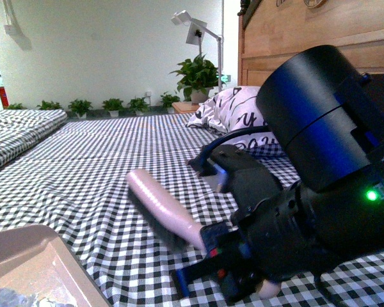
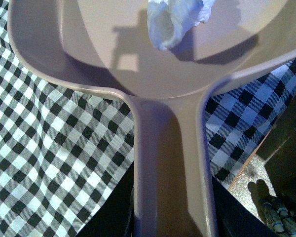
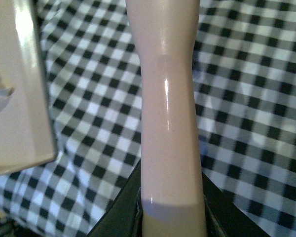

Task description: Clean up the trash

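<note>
The trash, a crumpled white wad (image 2: 175,22), lies inside the pale dustpan (image 2: 89,44). My left gripper (image 2: 170,217) is shut on the dustpan's handle. In the front view the dustpan's corner (image 1: 32,256) shows at the bottom left with a bit of the trash (image 1: 13,299) in it. My right gripper (image 1: 233,259) is shut on the pink brush (image 1: 160,201), which it holds over the checked bedspread, its dark bristles facing down. In the right wrist view the brush handle (image 3: 167,113) runs away from the gripper (image 3: 170,217), with the dustpan's edge (image 3: 19,98) beside it.
The black-and-white checked bedspread (image 1: 83,166) covers the bed. A white pillow with black doodles (image 1: 233,112) lies against the wooden headboard (image 1: 294,32). A potted plant (image 1: 195,77) and a lamp (image 1: 201,32) stand behind. The bed's edge and floor (image 2: 246,168) show in the left wrist view.
</note>
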Tool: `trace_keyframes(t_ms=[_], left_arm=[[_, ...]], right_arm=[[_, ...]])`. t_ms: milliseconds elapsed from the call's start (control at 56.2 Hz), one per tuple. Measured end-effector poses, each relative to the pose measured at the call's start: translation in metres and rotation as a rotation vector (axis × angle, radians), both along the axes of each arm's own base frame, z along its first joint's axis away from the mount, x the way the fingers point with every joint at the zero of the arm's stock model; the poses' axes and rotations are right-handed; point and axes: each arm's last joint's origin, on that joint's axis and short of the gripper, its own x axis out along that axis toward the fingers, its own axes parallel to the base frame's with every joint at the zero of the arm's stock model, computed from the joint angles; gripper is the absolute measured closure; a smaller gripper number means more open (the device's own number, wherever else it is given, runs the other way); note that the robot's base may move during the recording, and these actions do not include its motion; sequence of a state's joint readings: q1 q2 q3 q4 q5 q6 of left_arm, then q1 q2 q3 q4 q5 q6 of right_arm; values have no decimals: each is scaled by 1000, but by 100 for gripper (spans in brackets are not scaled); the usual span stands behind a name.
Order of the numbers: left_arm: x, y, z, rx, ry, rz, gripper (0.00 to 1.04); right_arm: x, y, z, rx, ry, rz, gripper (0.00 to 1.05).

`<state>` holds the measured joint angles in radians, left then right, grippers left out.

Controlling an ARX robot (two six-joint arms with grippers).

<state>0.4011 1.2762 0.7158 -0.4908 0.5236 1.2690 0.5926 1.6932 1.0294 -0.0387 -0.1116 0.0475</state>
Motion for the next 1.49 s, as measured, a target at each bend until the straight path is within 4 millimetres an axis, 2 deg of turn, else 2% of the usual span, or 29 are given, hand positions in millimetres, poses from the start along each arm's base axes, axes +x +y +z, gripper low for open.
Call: trace_keyframes(t_ms=[124,196,267,444,587,658,836,942,1102,1280,1493], left_arm=[[0,0,0,-4,-2,-1,79],[0,1,-3,-67,-55,-6,79],[3,2,-2,-155,-127,-3,79],[9,8,9,-220,-212,99,79],[10,10,21,-240,-279,169,79],[11,11,35,-229,-363,238,79],[13,9,61,-235,-529,421,79],[8,5,80,-285,-626,534,79],[-10,-8,105,-402,-711,578,79],[-39,-21,125,-494,-766,554,79],[-68,-29,125,-558,-762,549,79]], right_arm=[[10,-18,7,27,-8,-73,85],[13,-29,15,50,-20,-105,85],[15,-44,29,84,-44,-139,85],[9,-89,74,167,-139,-214,85],[-8,-119,101,212,-197,-253,85],[-25,-139,116,245,-229,-267,85],[-54,-168,138,320,-276,-311,85],[-76,-184,154,379,-317,-363,85],[-108,-190,170,467,-353,-381,85],[-140,-184,180,507,-369,-373,85],[-167,-171,187,543,-393,-386,85]])
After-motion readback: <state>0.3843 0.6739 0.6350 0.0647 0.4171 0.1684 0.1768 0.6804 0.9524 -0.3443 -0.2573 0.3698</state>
